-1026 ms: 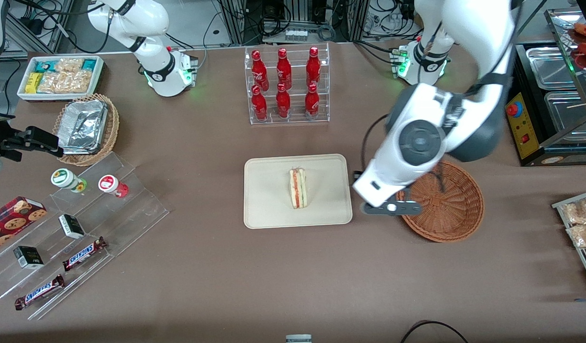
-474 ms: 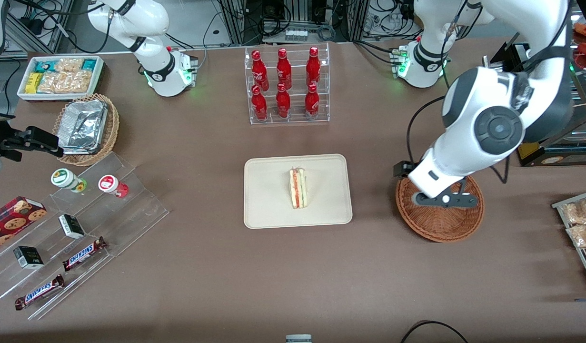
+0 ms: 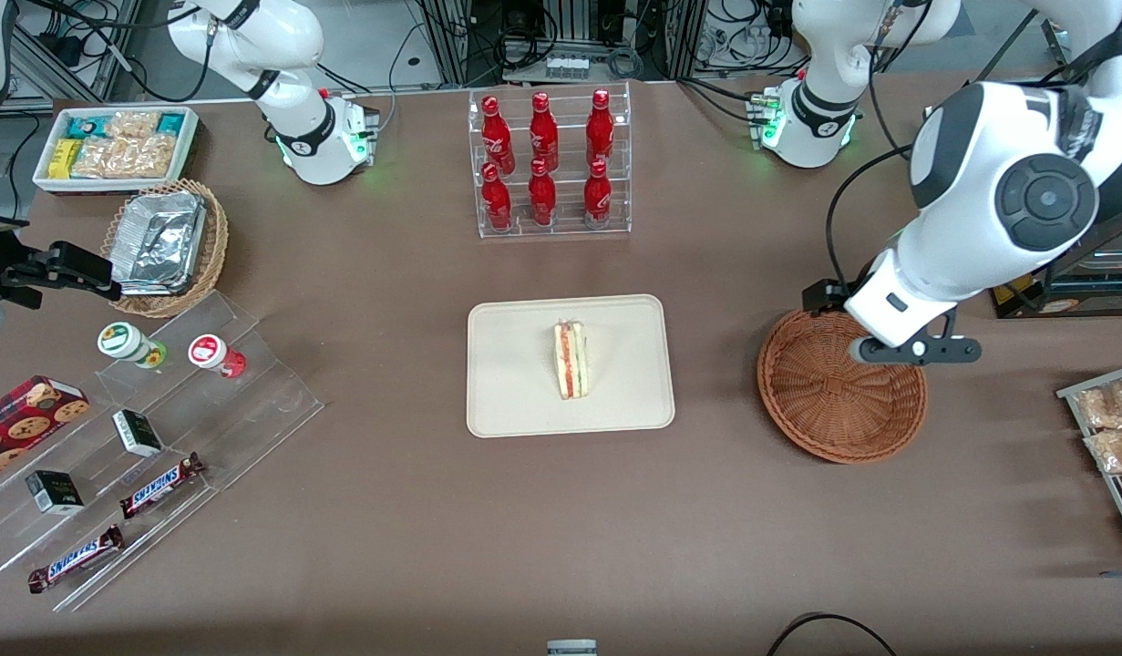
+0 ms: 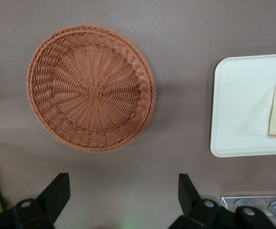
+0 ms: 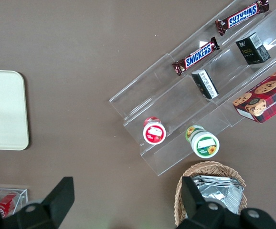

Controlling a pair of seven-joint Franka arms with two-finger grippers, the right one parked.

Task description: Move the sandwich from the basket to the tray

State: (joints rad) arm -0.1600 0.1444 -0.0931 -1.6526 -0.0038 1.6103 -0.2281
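Retracting from above the round reddish-brown wicker basket [image 3: 841, 387] toward the working arm's end of the worktop, the released, empty tool [image 3: 916, 350] left the triangular sandwich [image 3: 571, 359] on the cream rectangular tray [image 3: 515, 401].

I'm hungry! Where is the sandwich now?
The sandwich lies on the tray, with the empty basket beside it; the open gripper hangs above the basket's rim.
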